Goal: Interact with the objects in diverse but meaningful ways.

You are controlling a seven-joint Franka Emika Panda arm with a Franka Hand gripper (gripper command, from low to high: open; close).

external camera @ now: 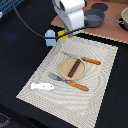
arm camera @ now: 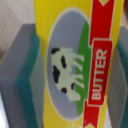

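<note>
My gripper [external camera: 65,32] hangs over the far edge of the placemat and is shut on the flat yellow packet [external camera: 61,34]. In the wrist view the packet [arm camera: 75,30], printed with a cow and a red "BUTTER" band, fills the space between the teal pads [arm camera: 29,75] of my gripper [arm camera: 75,65]. The pale-blue faceted block [external camera: 50,37] stands just to the exterior view's left of the packet. The dark-brown stick [external camera: 74,67] lies on the tan plate [external camera: 64,70]. The small white oblong piece [external camera: 42,86] lies at the mat's near left corner.
A beige woven placemat [external camera: 102,75] covers the black table. An orange-handled knife [external camera: 91,60] and fork [external camera: 70,82] flank the plate. Grey pots [external camera: 94,19] stand on a brown board [external camera: 112,27] at the back right.
</note>
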